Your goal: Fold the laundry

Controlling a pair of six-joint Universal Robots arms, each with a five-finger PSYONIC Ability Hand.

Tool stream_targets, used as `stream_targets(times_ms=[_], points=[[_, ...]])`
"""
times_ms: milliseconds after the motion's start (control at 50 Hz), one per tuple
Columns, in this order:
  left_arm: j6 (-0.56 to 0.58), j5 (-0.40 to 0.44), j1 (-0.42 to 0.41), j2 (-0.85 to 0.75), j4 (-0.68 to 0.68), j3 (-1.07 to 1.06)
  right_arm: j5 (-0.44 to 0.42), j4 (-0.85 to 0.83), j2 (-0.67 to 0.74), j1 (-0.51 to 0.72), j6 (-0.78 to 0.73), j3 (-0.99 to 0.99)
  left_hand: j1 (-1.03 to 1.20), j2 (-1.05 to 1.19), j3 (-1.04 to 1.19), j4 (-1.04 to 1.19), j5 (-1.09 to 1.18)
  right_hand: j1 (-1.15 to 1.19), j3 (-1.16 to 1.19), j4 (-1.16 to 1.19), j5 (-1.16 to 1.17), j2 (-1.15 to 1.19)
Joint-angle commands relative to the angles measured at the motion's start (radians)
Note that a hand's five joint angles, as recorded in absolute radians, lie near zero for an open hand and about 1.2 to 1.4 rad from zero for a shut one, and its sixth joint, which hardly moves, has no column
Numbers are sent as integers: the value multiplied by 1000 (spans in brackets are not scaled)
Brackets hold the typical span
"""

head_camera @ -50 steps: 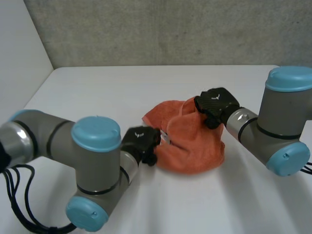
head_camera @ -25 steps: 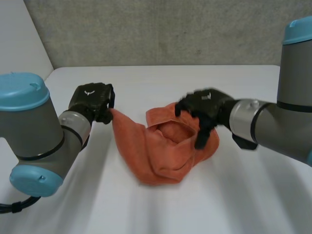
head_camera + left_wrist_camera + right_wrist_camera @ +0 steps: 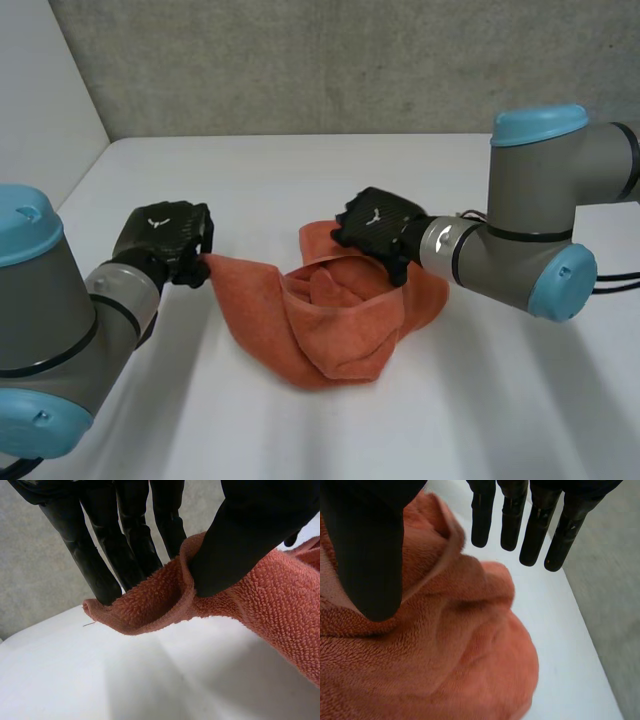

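The left hand pinches just a corner of the towel at its fingertips and may lose it; the right hand hovers open, empty.

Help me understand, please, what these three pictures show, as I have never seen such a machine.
This is a robot with two arms at a white table; each arm ends in a black robot hand. The wide picture comes from a camera behind the arms, looking down. The other two come from cameras on the wrists, looking along each palm. A crumpled orange towel lies on the table. The left robot hand pinches one corner of it between thumb and fingers, lifted off the table. The right robot hand is above the bunched part with straight fingers, gripping nothing.
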Motion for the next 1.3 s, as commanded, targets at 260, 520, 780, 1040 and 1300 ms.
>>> stream_targets(times_ms=[260,520,780,1040,1300], points=[[-1,54,61,-1,3,-64,-152,33,81,-12,-331,10,290,201,211,205,264,76,29,44,44,22],[53,55,75,-104,78,228,100,-105,128,-6,-46,-450,290,201,211,205,264,1023,976,991,992,969],[102,41,68,-57,339,476,379,-446,-196,-82,463,-136,290,201,211,205,264,1023,976,991,992,969],[108,51,78,-84,292,63,358,-87,-241,-89,330,309,290,201,211,205,264,1023,976,991,992,969],[136,54,98,-87,286,-60,345,22,-264,-101,403,322,290,201,211,205,264,-29,-77,-62,-61,-84]])
